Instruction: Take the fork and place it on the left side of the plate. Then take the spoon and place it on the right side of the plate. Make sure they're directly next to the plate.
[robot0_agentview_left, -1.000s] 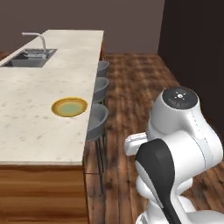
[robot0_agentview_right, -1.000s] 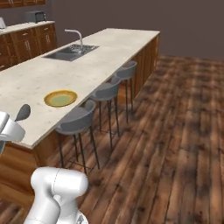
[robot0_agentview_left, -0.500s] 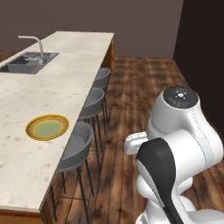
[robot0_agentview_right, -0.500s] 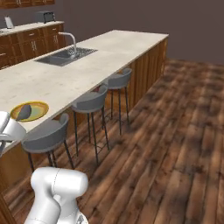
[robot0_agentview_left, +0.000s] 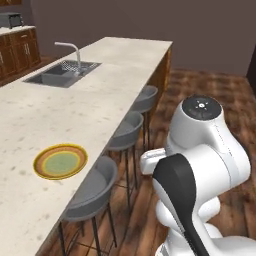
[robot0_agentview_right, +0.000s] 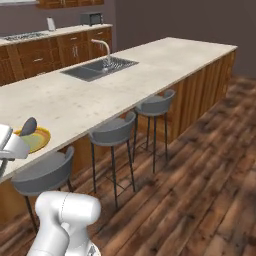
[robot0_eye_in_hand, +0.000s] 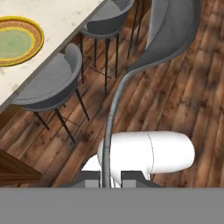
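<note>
My gripper (robot0_eye_in_hand: 106, 175) is shut on the handle of the grey spoon (robot0_eye_in_hand: 170, 30). The spoon rises from between the fingertips and its oval bowl hangs over the wooden floor beside the stools. In the right base view the spoon's bowl (robot0_agentview_right: 28, 126) stands up at the far left, just in front of the plate (robot0_agentview_right: 39, 139). The round yellow plate (robot0_agentview_left: 60, 161) lies near the counter's front edge and also sits in the hand view's top left corner (robot0_eye_in_hand: 17, 39). The fork is out of view.
The long pale counter (robot0_agentview_left: 100, 110) holds a sink with a tap (robot0_agentview_left: 62, 75) at its far part. Three grey stools (robot0_agentview_left: 92, 187) (robot0_agentview_left: 127, 135) (robot0_agentview_left: 145, 97) line its front edge. Wooden floor (robot0_agentview_right: 200, 175) spreads to the right, with dark cabinets (robot0_agentview_right: 60, 47) behind.
The whole picture has shifted, so the base has driven and turned along the counter; the sink and the stools now appear larger and closer. The spoon stays in my shut gripper.
</note>
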